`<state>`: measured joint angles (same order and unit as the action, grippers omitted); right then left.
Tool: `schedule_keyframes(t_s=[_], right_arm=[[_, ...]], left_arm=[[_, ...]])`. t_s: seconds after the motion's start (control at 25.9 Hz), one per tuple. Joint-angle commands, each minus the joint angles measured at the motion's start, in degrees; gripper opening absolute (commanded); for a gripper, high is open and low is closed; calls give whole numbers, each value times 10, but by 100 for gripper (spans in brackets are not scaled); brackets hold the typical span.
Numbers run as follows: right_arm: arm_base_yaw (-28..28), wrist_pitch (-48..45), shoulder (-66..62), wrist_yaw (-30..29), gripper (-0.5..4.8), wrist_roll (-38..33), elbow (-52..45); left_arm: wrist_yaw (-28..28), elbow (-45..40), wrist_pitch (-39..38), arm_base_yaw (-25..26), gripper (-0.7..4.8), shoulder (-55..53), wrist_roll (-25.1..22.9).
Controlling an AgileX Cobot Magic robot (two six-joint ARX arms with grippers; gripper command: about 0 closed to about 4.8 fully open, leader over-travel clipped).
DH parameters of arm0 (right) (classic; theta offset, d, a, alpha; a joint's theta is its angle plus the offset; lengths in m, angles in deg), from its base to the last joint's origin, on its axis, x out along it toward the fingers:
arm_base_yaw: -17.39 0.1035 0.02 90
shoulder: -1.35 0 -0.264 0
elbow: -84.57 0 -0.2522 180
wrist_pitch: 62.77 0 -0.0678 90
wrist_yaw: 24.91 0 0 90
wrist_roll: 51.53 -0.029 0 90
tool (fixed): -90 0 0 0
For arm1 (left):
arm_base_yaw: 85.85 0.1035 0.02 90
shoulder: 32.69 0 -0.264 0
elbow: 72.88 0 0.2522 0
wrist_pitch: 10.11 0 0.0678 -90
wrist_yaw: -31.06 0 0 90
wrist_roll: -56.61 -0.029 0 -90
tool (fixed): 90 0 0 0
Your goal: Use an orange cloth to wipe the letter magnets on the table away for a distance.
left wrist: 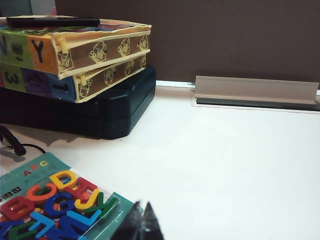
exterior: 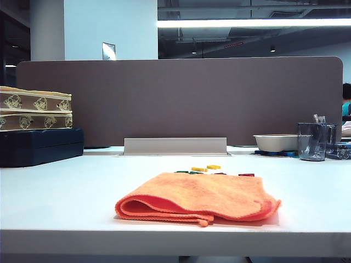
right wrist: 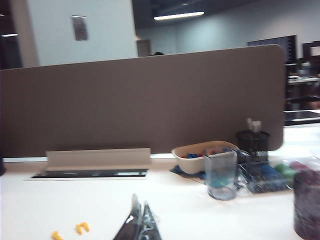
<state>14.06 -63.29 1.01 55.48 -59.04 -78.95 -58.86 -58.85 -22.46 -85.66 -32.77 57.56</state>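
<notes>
Cloth (exterior: 198,196) sits at the bench (exterior: 60,197) front edge, magnets (exterior: 213,167) just past it at 12 o'clock. Both pincers, left (left wrist: 143,220) and right (right wrist: 141,220), are pressed together, holding nothing. A sloppy pinch could drag only one layer and miss letters.

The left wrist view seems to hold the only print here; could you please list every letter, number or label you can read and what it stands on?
"A B C": header of the magnet letter pack.
"D", "C", "J": big foam letters in that pack; the others overlap too much to read.
"Y" over "3": end faces of the two stacked patterned boxes.
Small characters on the pack's card: too blurred to read.
Exterior and right wrist views: no readable text.
</notes>
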Motion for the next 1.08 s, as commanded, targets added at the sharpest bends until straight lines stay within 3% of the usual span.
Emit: schedule_keyframes(t_s=[0.04, 0.23, 0.58, 0.73, 0.93, 1.08], right_arm=[[1, -5, -12, -11, -5, -2, 22], [1, -5, -63, -34, -5, -2, 58], [1, -12, -254, -166, 3, 5, 147], [9, -12, -362, -250, 24, 52, 186], [47, -10, -428, -255, 181, 78, 208], [92, -10, -476, -255, 205, 83, 221]], left_arm=[[-3, 1, 5, 0, -5, 0, -1], [-13, 1, 4, 0, -5, 0, -1], [-27, 1, 3, 0, -5, 0, -1], [-29, 0, 3, 0, -5, 0, -1], [-33, 0, 3, 0, -3, 0, -1], [-34, 0, 4, 0, -2, 0, -1]])
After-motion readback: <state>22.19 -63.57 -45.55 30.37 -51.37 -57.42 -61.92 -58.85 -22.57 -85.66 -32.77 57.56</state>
